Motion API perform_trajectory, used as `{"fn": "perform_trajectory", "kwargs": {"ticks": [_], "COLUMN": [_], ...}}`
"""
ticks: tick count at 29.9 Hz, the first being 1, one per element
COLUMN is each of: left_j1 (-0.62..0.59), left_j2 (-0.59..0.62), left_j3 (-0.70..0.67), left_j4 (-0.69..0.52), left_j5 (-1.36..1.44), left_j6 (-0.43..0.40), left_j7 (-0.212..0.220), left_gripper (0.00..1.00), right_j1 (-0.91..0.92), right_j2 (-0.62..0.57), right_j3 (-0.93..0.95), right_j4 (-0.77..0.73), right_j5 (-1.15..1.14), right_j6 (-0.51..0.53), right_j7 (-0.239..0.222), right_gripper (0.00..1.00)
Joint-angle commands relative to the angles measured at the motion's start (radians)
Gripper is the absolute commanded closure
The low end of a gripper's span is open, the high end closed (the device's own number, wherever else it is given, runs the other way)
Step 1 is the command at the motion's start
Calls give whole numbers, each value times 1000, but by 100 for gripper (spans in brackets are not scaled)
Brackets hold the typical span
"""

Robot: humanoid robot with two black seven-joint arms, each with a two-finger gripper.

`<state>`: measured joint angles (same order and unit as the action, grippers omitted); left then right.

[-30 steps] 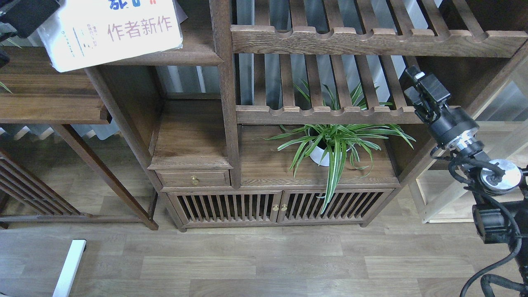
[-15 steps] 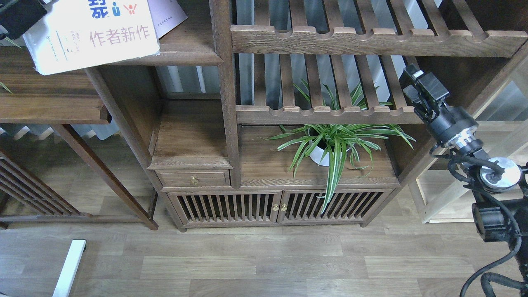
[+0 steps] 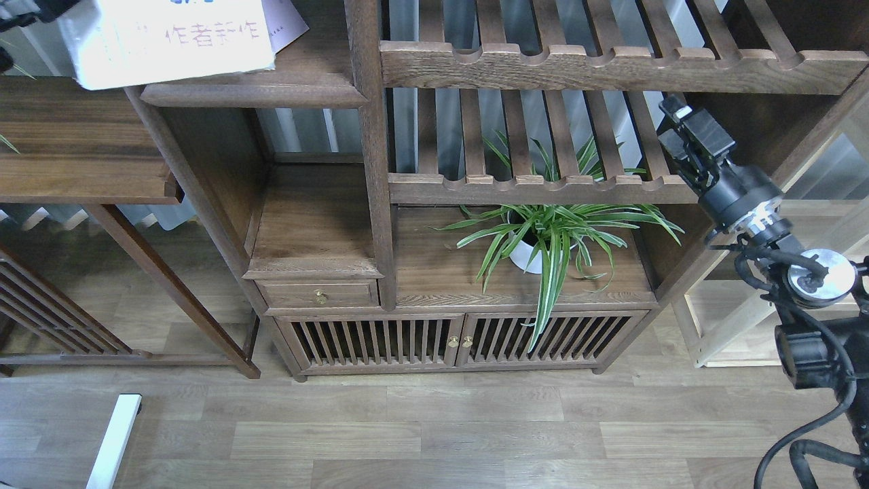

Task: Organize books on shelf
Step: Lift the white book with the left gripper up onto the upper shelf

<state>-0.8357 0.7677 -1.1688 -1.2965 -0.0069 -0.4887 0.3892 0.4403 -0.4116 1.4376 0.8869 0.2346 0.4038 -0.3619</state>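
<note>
The large white book (image 3: 170,41), with blurred reddish characters on its cover, lies tilted at the top left. It rests over the front of the dark shelf (image 3: 251,92) and overhangs the shelf's left end. My left gripper (image 3: 27,8) shows only as a dark part at the book's upper left corner and appears shut on it. A pale lavender book (image 3: 282,24) lies on the shelf behind the white one. My right gripper (image 3: 686,129) hangs at the right beside a slatted rack, holding nothing; whether its fingers are open cannot be told. No red book is in view.
Slatted racks (image 3: 543,183) with scalloped rails fill the right bay. A potted spider plant (image 3: 550,234) stands under them on the cabinet top (image 3: 441,272). A lower dark table (image 3: 81,156) sits at the left, with wood floor in front.
The white book has moved up and to the right, further over the shelf, with the left gripper. The right gripper has risen slightly.
</note>
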Motion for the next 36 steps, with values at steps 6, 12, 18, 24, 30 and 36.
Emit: {"fn": "perform_trajectory", "kwargs": {"ticks": [6, 12, 18, 24, 30, 36], "left_j1": [-83, -97, -120, -155, -163, -154], "left_j2": [-53, -88, -126, -151, -148, -133], "left_j3": [0, 1, 11, 21, 26, 20], "left_j4": [71, 98, 106, 106, 106, 120], "left_j5": [119, 152, 188, 254, 255, 248], "left_j6": [0, 0, 0, 0, 0, 0], "left_j7": [5, 5, 5, 7, 34, 63], "left_gripper": [100, 100, 100, 100, 99, 100], "right_j1": [5, 11, 24, 23, 26, 23], "right_j2": [-3, 2, 4, 7, 7, 8], "right_j3": [0, -3, -5, -6, -23, -25], "right_j4": [1, 0, 0, 1, 0, 1], "right_j5": [0, 0, 0, 0, 0, 0], "right_j6": [1, 0, -2, 3, 6, 9], "right_j7": [1, 1, 0, 0, 1, 1], "right_gripper": [5, 5, 5, 5, 5, 5]}}
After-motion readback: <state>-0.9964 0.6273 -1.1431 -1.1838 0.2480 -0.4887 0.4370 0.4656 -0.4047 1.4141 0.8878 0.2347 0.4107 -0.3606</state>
